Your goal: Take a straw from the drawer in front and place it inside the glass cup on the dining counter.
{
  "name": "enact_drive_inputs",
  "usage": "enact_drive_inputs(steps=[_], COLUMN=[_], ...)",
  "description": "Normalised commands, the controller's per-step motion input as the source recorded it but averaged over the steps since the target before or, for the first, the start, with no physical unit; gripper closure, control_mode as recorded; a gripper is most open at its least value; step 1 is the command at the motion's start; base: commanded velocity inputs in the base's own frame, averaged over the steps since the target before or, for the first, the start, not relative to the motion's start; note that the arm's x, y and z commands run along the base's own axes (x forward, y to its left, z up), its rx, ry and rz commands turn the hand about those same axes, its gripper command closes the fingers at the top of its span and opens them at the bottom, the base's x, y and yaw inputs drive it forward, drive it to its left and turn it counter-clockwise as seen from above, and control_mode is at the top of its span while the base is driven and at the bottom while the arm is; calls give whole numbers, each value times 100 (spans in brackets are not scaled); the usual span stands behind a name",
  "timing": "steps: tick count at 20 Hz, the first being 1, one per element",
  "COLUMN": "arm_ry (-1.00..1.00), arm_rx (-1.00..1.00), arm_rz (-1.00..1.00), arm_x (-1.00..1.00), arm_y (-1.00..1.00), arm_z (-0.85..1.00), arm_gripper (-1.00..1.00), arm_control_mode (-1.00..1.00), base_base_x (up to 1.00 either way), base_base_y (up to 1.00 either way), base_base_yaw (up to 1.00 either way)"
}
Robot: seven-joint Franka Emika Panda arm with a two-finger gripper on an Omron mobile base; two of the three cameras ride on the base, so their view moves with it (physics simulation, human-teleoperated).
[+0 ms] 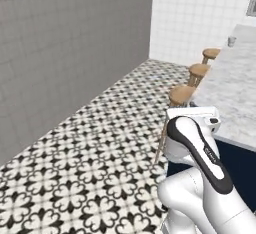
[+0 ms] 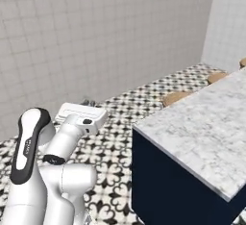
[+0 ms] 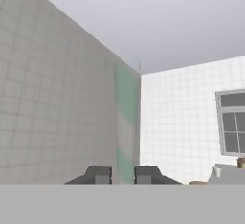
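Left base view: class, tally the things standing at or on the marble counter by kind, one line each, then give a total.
Wooden stools: 3, near, middle, far
Glass cup: 1
Dining counter: 1
Total: 5

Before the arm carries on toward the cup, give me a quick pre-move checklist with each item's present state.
1. Straw between the finger tips: ok, it stands up from the gripper.
2. Gripper shut on it: ok.
3. Glass cup in sight: ok, at the far end of the dining counter.
4. Cup upright: ok.
5. Cup empty: cannot tell, too small.
6. Stools apart from the arm: ok.
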Motion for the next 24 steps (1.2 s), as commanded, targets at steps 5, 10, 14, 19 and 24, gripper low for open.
enact_drive_inputs(steps=[5,10,14,19,24], arm_ry=[0,0,0,0,0], arm_rx=[0,0,0,0,0], arm_rz=[0,0,0,0,0], arm_x=[0,0,0,0,0], arm_y=[0,0,0,0,0], arm_z=[0,0,0,0,0], arm_gripper=[100,100,100,100,100], arm_control_mode=[100,100,100,100,100], base_base_x=[76,83,86,95,100], base_base_y=[93,94,93,94,100], base_base_yaw=[-59,-58,-58,-54,-51])
